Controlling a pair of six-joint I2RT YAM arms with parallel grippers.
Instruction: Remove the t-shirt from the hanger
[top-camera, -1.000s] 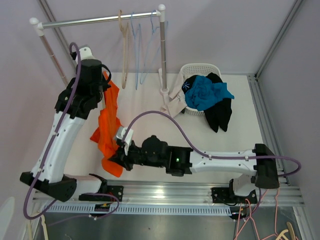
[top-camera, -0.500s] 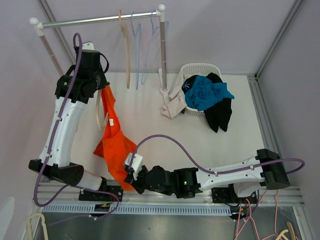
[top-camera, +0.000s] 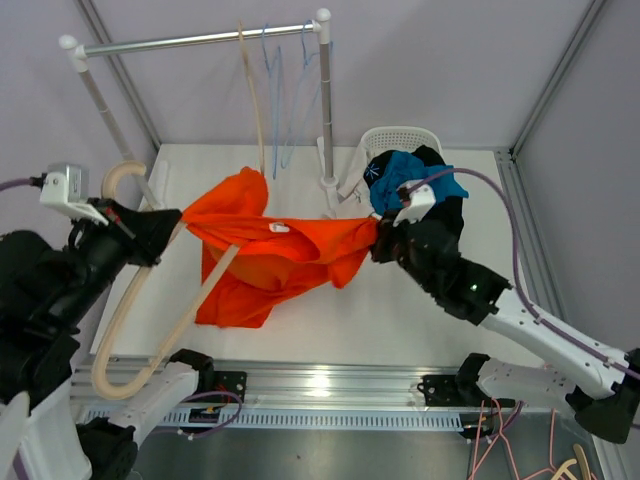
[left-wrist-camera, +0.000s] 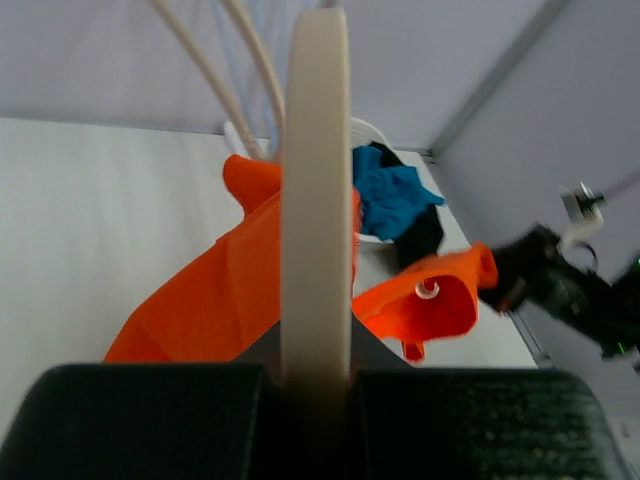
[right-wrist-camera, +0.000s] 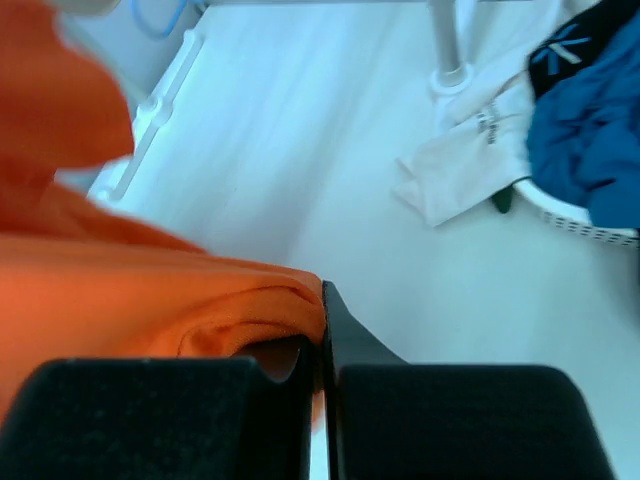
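The orange t-shirt (top-camera: 285, 255) hangs stretched sideways above the table between my two grippers. My left gripper (top-camera: 172, 228), raised high at the left, is shut on the cream hanger (top-camera: 150, 330). One arm of the hanger still runs into the shirt's left side. In the left wrist view the hanger (left-wrist-camera: 315, 200) stands clamped in the left gripper (left-wrist-camera: 315, 365), with the t-shirt (left-wrist-camera: 220, 290) beyond it. My right gripper (top-camera: 378, 238) is shut on the shirt's right edge. In the right wrist view the t-shirt (right-wrist-camera: 150, 290) is pinched in the right gripper (right-wrist-camera: 322, 350).
A clothes rack (top-camera: 200, 40) stands at the back with a cream hanger (top-camera: 260, 100) and blue hangers (top-camera: 287, 90) on its rail. A white basket (top-camera: 400, 138) holds blue and black clothes (top-camera: 410, 185). A white cloth (top-camera: 345, 205) lies by the rack's foot.
My left arm has risen toward the camera with the hanger. My right arm has swung from the near left to the right, pulling the t-shirt out sideways.
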